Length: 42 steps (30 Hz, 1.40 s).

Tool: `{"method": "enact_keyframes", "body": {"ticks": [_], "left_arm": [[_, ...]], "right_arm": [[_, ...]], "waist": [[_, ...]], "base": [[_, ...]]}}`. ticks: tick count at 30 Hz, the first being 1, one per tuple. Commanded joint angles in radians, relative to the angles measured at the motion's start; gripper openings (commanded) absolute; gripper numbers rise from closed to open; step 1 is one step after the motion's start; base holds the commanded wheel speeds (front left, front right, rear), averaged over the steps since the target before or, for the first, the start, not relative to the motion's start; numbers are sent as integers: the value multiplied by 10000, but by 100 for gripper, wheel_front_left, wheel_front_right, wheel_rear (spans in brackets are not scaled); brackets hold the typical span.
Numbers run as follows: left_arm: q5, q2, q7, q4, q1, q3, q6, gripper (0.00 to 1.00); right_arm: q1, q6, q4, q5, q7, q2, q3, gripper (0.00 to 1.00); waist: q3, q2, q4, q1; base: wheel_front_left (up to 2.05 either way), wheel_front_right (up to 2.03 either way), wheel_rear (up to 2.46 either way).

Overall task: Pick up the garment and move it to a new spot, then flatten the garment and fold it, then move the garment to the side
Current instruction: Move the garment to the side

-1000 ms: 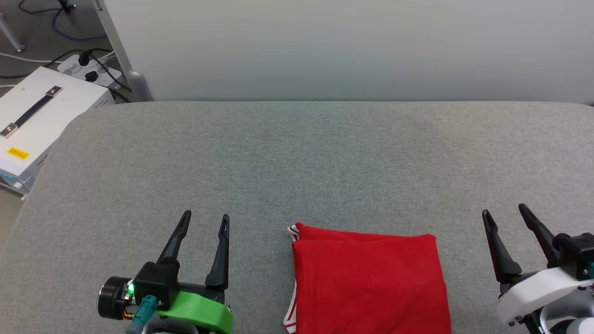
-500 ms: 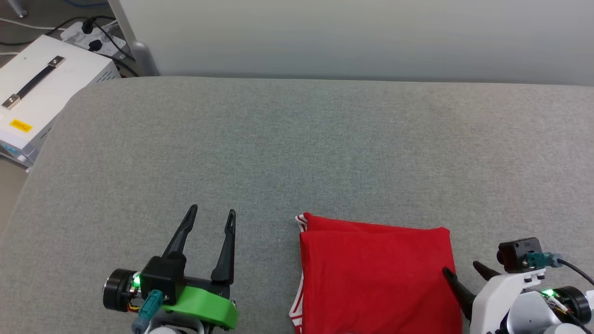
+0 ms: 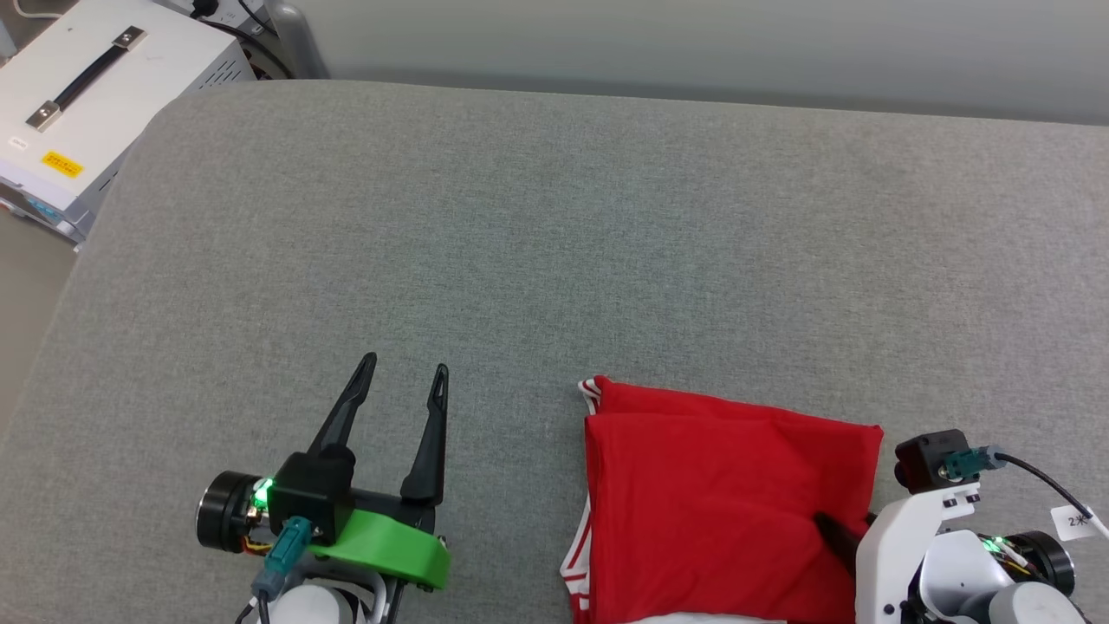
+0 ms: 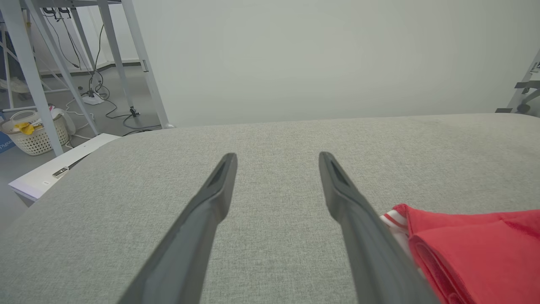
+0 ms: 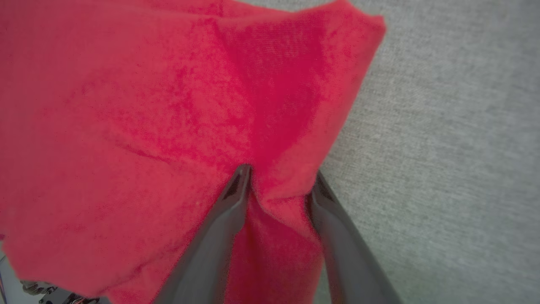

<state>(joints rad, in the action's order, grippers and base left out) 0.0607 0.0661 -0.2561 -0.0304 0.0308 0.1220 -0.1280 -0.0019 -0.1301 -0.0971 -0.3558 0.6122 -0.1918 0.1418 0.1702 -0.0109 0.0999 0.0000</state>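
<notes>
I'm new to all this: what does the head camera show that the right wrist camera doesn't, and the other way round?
The head view adds the left gripper, open and off to the side, the white box with a black handle, and the striped trim along one edge of the shirt. The right wrist view adds a close look at the right gripper, fingers apart astride a raised fold near the cloth's edge. Both share the red garment, the grey padded surface and the right gripper.

Head view looks steeply down; both wrist views sit low, sharing the garment (image 3: 728,494).
</notes>
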Motion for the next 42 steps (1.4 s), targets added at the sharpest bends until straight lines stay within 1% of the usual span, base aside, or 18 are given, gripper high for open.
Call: {"method": "enact_keyframes", "body": {"ticks": [1,6,10,12,14,17,18,20,25,27,30,33,35,37,38,42], "left_arm": [[-80,70,-57,-41,220,-3,-26,100],[-56,75,-57,-117,222,121,-26,100],[-23,90,-57,-132,143,208,-26,100],[-15,113,-57,-129,75,209,-26,100],[-37,156,-57,-77,-5,263,-26,100],[1,136,-57,70,-58,297,-26,100],[-7,127,-57,134,-53,329,-26,100],[-34,114,-57,248,-23,428,-26,100],[-125,84,-57,553,178,777,-26,100],[-165,118,-57,722,336,923,-26,100],[-4,142,-57,959,561,1107,-26,100],[46,347,-57,1228,861,1463,-26,100],[49,508,-57,1406,1033,1598,-26,100],[320,517,-57,1529,1166,1576,-26,100],[443,522,-57,1604,1228,1541,-26,100],[420,966,-56,1921,1503,1634,-26,100]], "right_arm": [[-26,-6,-260,50,87,89,240,0],[-240,-6,-173,203,-221,-180,443,0],[-445,-6,60,489,-463,-655,735,0],[-595,-6,222,801,-552,-1013,1017,0],[-786,-6,410,1215,-573,-1522,1471,0],[-1175,-6,707,1499,-492,-2290,2092,0],[-1380,-6,822,1584,-448,-2636,2277,0],[-1787,-6,1000,1668,-378,-3253,2526,0],[-2508,-6,1040,1580,-446,-4766,2751,0],[-2809,-6,865,1531,-654,-5401,2709,0],[-3239,-6,363,1579,-1257,-6004,2498,0],[-3567,-6,-495,1743,-1910,-6636,2371,0],[-3790,-6,-1091,1811,-2311,-6838,2102,0],[-4014,-6,-1661,1897,-2658,-6835,1659,0],[-4103,-6,-1899,1945,-2801,-6796,1441,0],[-4521,-6,-3066,2261,-3579,-6379,510,0]], "waist": [[6,109,-12,0],[-153,109,-212,0],[-361,109,-508,0],[-487,109,-748,0],[-571,109,-1087,0],[-583,109,-1618,0],[-553,109,-1845,0],[-454,109,-2262,0],[50,109,-3162,0],[423,109,-3537,0],[980,109,-3924,0],[1527,109,-4137,0],[1942,109,-4234,0],[2328,109,-4293,0],[2512,109,-4315,0],[3167,109,-4347,0]], "base": [[0,0,0],[0,0,0],[0,0,0],[0,0,0],[0,0,0],[0,0,0],[0,0,0],[0,0,0],[0,0,0],[0,0,0],[0,0,0],[0,0,0],[0,0,0],[0,0,0],[0,0,0],[0,0,0]]}}
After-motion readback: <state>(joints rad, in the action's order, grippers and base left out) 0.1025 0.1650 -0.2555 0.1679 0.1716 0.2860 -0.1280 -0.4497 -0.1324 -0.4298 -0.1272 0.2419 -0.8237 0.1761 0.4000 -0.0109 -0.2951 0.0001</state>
